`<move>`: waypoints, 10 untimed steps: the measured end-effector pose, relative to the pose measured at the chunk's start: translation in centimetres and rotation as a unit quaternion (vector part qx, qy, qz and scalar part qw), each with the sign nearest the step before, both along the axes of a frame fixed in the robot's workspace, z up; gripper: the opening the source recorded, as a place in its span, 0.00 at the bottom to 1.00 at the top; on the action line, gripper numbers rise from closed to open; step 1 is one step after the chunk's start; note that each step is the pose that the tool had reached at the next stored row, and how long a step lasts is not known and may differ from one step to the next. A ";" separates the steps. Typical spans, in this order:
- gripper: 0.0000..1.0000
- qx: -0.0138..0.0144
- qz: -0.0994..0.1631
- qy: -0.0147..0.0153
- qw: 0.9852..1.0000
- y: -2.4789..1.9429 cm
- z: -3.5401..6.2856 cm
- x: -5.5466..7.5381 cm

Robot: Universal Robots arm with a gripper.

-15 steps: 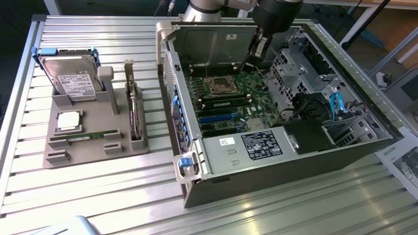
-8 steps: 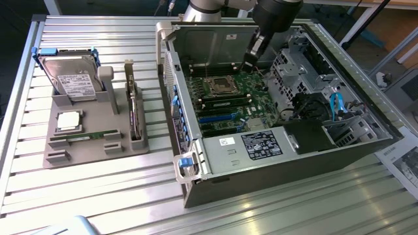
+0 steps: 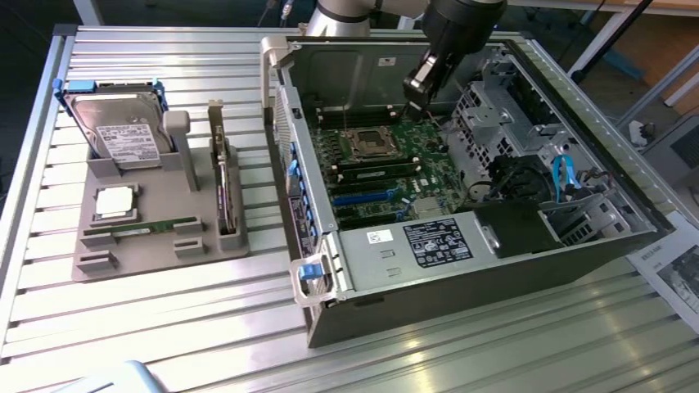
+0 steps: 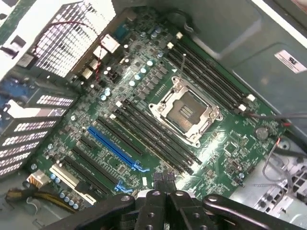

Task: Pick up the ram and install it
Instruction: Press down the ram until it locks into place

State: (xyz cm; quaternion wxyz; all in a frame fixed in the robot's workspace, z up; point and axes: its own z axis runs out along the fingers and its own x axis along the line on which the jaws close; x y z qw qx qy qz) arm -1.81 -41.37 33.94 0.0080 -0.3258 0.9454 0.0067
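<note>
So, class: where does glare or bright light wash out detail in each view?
Exterior view: overhead light glares off the slatted metal table in front of the computer case. Wrist view: the perforated metal cage is blown out white, and the motherboard has glare patches near the processor socket.

You have open room above the green motherboard (image 3: 382, 160) inside the open-sided grey computer case (image 3: 459, 270). At three o'clock from the empty silver processor socket (image 4: 184, 110), the perforated metal drive cage (image 3: 486, 110) and possibly loose cables crowd the gap.
</note>
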 end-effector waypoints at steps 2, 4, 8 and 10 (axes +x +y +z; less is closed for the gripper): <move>0.10 0.000 -0.019 -0.002 1.000 0.02 0.00 0.0; 0.10 0.000 -0.033 -0.004 0.999 0.03 -0.01 0.0; 0.10 0.000 -0.073 -0.008 0.997 0.07 -0.01 0.0; 0.10 0.000 -0.091 -0.009 0.996 0.09 -0.01 0.0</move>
